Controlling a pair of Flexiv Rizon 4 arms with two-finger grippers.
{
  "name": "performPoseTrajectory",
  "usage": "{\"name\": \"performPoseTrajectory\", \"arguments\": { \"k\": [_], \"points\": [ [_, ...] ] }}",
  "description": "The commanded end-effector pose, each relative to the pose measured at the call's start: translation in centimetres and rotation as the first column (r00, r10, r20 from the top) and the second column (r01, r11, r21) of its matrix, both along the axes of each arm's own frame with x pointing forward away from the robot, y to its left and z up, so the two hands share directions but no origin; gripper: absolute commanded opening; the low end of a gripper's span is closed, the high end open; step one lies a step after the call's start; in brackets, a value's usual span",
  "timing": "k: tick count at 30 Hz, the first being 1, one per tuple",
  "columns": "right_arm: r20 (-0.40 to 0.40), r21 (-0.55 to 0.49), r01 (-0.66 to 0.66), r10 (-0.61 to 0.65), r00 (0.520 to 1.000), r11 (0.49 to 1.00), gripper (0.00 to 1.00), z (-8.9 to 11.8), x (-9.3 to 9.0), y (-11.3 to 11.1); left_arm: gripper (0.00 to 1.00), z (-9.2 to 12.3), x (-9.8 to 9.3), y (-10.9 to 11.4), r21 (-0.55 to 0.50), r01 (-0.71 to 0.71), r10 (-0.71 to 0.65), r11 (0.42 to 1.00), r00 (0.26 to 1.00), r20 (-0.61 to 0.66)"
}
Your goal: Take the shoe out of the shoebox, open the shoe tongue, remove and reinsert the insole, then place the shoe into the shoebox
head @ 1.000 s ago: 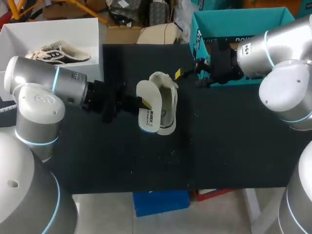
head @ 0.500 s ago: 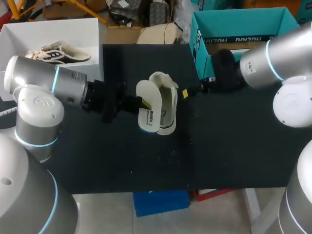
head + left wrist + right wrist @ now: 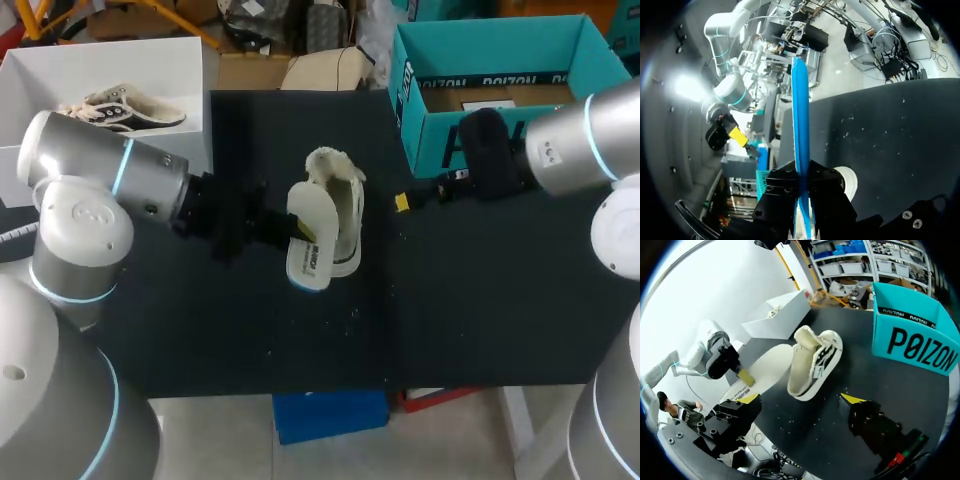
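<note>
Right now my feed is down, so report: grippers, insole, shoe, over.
Left gripper shut on insole, beside shoe. Right gripper open, empty, near teal box. Nothing between insole and shoe.

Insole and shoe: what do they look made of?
Insole: probably foam, a thin stiff-looking sheet, matte off-white on top, blue underneath. Shoe: fuzzy cream lining, like fleece, tufted at the opening; outer looks like fabric, uncertain.

The left gripper (image 3: 298, 229) sits mid-table, pinching the insole (image 3: 308, 245). The right gripper (image 3: 403, 202) hovers nearer the right edge, fingers (image 3: 748, 398) spread.
</note>
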State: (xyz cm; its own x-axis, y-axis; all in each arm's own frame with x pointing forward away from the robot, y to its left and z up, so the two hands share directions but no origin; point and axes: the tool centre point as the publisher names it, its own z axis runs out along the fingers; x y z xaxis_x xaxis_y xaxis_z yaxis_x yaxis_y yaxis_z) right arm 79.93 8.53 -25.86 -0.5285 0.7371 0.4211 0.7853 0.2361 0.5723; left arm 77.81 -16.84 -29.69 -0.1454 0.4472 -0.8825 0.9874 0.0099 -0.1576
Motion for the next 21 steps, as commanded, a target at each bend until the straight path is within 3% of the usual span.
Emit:
{"name": "performPoseTrajectory", "arguments": {
  "k": [1,6,21],
  "points": [
    [-0.002,-0.001,-0.001,0.001,1.000,1.000,1.00,0.0,0.0,0.1,0.00,0.5,0.4,0.0,0.157,0.144,-0.129,0.977,0.986,-0.102],
    [-0.002,-0.001,-0.001,0.001,1.000,1.000,1.00,0.0,0.0,0.1,0.00,-0.1,0.0,0.2,0.209,0.172,-0.142,0.963,0.978,-0.150],
    [-0.002,-0.001,-0.001,0.001,1.000,1.000,1.00,0.0,0.0,0.1,0.00,-3.0,0.2,-1.7,0.188,0.228,-0.189,0.955,0.960,-0.208]
  ]
}}
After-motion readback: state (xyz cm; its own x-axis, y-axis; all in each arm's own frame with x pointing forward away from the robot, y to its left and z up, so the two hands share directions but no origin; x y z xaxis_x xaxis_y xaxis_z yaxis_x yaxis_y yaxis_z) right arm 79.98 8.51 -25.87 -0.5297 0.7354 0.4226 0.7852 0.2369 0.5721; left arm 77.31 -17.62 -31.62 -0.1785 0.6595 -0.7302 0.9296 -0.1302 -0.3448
